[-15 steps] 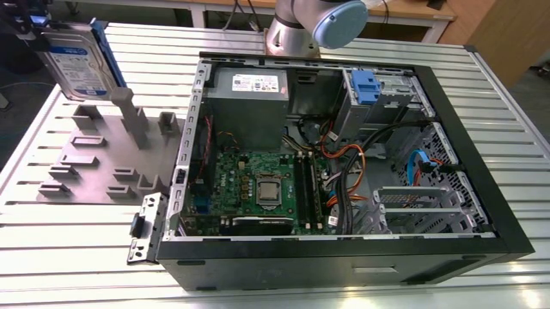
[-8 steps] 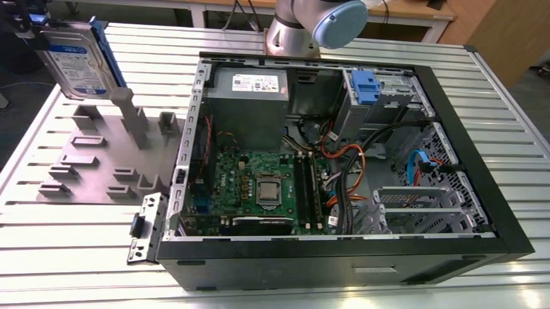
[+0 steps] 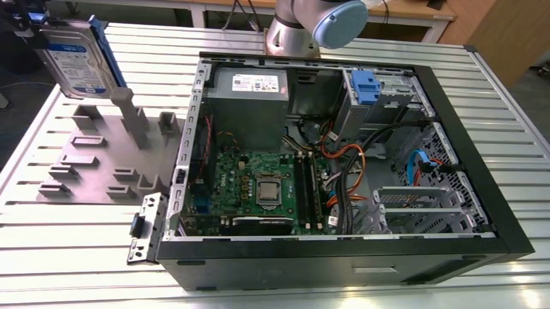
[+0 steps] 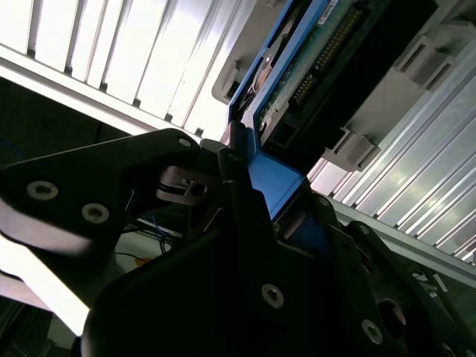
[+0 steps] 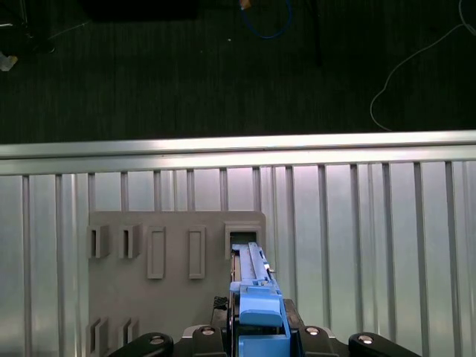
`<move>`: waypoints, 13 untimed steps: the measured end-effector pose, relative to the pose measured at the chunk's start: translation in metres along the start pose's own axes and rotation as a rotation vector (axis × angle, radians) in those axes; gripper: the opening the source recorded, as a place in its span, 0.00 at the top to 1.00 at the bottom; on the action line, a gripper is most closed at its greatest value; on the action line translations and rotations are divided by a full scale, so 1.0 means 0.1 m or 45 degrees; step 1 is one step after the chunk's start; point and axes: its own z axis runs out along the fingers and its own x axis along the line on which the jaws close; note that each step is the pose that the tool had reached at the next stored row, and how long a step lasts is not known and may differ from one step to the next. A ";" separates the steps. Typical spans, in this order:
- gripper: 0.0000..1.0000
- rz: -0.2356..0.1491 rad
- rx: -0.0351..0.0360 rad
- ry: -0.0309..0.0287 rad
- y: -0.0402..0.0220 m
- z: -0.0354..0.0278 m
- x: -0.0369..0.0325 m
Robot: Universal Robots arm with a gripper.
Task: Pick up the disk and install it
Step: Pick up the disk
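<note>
Blue-framed disk [image 3: 79, 58], one, in tool [image 5: 259, 331].

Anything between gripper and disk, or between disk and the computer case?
None at the grip: the gripper clamps the blue-framed silver-grey disk. Between it and the open black computer case stand the grey slotted holder's posts.

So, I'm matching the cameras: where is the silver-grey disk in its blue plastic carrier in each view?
Exterior view: silver-grey, blue-framed disk on end, the exterior view's upper left.
First wrist view: edge-on in the gripper.
Second wrist view: its blue end in the gripper.
Shared landmark: grey slotted plastic holder.
</note>
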 end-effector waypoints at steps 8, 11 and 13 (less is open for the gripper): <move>0.63 0.000 -0.0003 -0.0040 0.000 -0.037 0.000; 0.63 0.000 -0.0001 -0.0046 0.001 -0.054 0.000; 0.63 0.000 -0.0002 -0.0048 0.001 -0.063 -0.001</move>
